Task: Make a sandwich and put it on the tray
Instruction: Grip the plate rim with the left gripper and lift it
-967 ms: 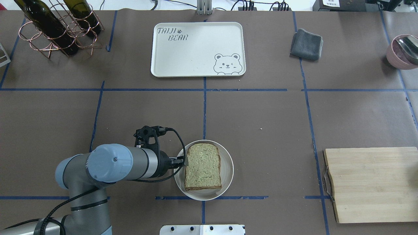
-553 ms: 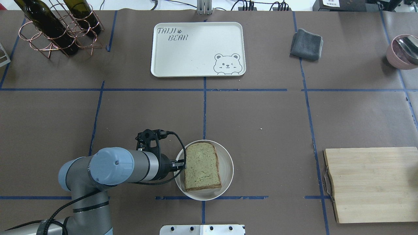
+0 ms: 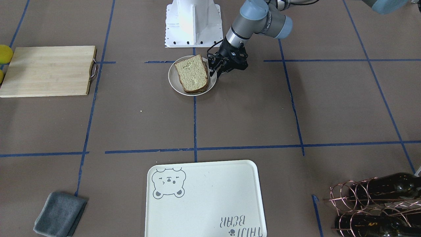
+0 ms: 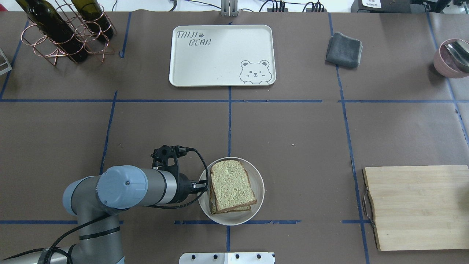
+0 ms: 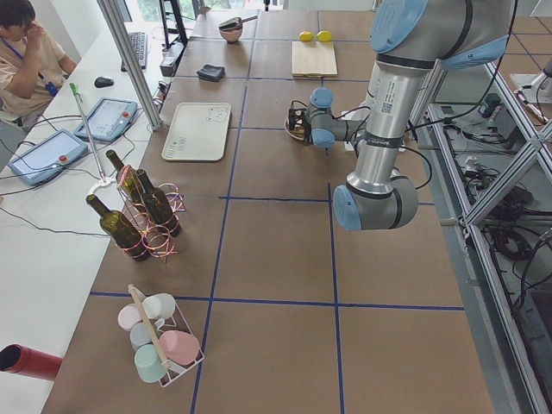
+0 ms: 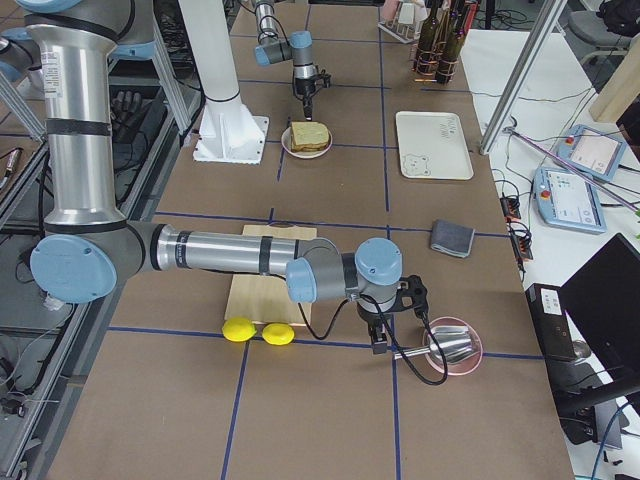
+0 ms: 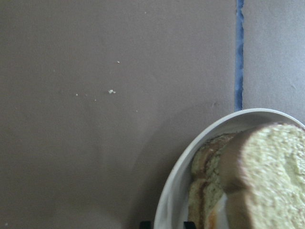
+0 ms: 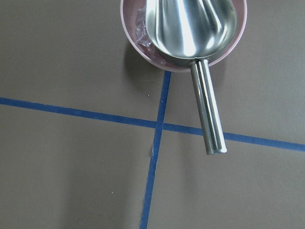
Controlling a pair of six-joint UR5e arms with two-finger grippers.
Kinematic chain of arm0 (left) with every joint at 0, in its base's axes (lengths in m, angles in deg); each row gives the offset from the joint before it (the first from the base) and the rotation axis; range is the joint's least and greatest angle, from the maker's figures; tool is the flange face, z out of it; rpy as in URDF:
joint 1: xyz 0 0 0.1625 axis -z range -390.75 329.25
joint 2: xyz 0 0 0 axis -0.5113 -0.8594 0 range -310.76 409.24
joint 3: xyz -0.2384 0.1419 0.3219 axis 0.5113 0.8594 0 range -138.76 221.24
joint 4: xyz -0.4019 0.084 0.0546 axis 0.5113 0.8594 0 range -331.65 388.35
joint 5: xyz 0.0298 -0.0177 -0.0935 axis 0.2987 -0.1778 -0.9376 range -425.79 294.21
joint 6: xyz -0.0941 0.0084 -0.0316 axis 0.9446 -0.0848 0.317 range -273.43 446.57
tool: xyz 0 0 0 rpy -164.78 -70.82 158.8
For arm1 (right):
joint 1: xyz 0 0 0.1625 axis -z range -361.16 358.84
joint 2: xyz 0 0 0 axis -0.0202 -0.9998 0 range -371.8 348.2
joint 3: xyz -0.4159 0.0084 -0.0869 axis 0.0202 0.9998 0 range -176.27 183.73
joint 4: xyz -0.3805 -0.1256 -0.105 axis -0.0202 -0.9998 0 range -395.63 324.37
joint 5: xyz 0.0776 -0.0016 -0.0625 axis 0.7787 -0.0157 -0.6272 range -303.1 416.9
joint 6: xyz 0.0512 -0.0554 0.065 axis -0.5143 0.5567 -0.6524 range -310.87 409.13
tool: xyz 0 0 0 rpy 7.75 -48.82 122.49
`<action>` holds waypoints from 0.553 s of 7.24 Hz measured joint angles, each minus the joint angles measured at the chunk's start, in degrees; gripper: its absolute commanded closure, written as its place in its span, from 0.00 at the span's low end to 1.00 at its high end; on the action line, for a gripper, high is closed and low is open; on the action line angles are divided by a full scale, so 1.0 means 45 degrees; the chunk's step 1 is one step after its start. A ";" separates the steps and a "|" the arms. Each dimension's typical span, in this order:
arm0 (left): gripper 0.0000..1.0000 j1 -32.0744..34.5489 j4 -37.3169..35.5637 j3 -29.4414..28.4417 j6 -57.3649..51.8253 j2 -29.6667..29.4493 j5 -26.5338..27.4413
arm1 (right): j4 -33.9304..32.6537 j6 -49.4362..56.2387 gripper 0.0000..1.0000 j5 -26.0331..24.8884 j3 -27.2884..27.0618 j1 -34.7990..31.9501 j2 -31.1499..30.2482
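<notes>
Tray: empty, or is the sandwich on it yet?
Empty. The tray shows only its printed bear and lettering; the sandwich sits on the round white plate, well short of it.

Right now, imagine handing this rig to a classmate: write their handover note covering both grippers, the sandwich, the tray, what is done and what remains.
Left gripper: at the edge of the white plate, fingertips either side of its rim; clamped or not, unclear.
Right gripper: near the pink bowl; empty, but whether open or closed cannot be told.
Sandwich: on the plate, slices stacked, top one skewed.
Done: stacking. Left: move the sandwich to the tray across the table.
</notes>
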 measured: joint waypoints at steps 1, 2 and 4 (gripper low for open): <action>0.63 -0.0002 0.0005 -0.0064 -0.0003 0.0001 0.0002 | 0.0000 0.0000 0.00 -0.0004 0.0000 0.0000 0.0014; 0.66 -0.0008 0.0013 -0.0130 -0.0004 0.0001 0.0005 | 0.0000 0.0000 0.00 -0.0005 0.0000 0.0000 0.0027; 0.75 -0.0028 0.0031 -0.0198 -0.0005 -0.0010 0.0007 | 0.0000 0.0001 0.00 -0.0018 0.0010 0.0000 0.0051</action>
